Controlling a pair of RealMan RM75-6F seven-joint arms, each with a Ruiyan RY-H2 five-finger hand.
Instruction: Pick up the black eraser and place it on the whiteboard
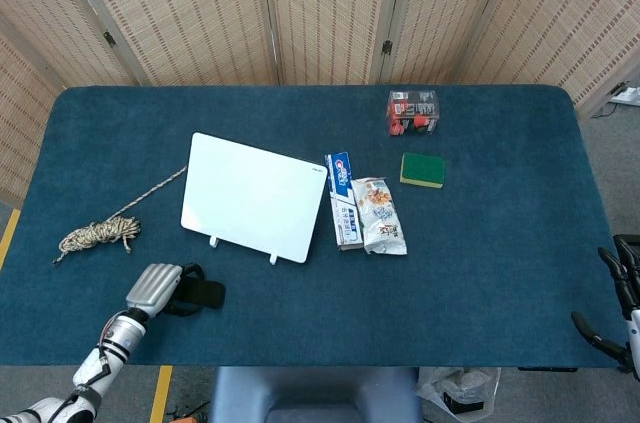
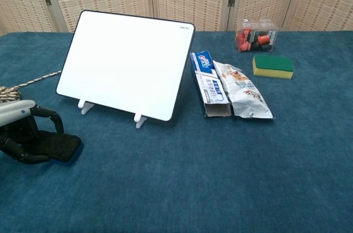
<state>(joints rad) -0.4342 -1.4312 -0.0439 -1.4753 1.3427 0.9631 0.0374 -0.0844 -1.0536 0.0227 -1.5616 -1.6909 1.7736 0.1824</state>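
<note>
The black eraser [image 1: 207,294] [image 2: 59,146] lies flat on the blue cloth near the table's front left edge. My left hand [image 1: 155,288] [image 2: 19,128] is over its left end, with the fingers curled down onto the top and the thumb at its near side, gripping it. The whiteboard [image 1: 255,196] [image 2: 127,62] stands tilted on two small white feet, just behind and to the right of the eraser. My right hand [image 1: 620,303] hangs off the table's front right corner, fingers apart and holding nothing; the chest view does not show it.
A coiled rope [image 1: 100,235] [image 2: 8,92] lies left of the whiteboard. To the board's right are a toothpaste box [image 1: 343,201] [image 2: 209,81], a snack packet [image 1: 379,215] [image 2: 242,96], a green and yellow sponge [image 1: 423,170] [image 2: 272,66] and a clear box [image 1: 413,112] [image 2: 256,34].
</note>
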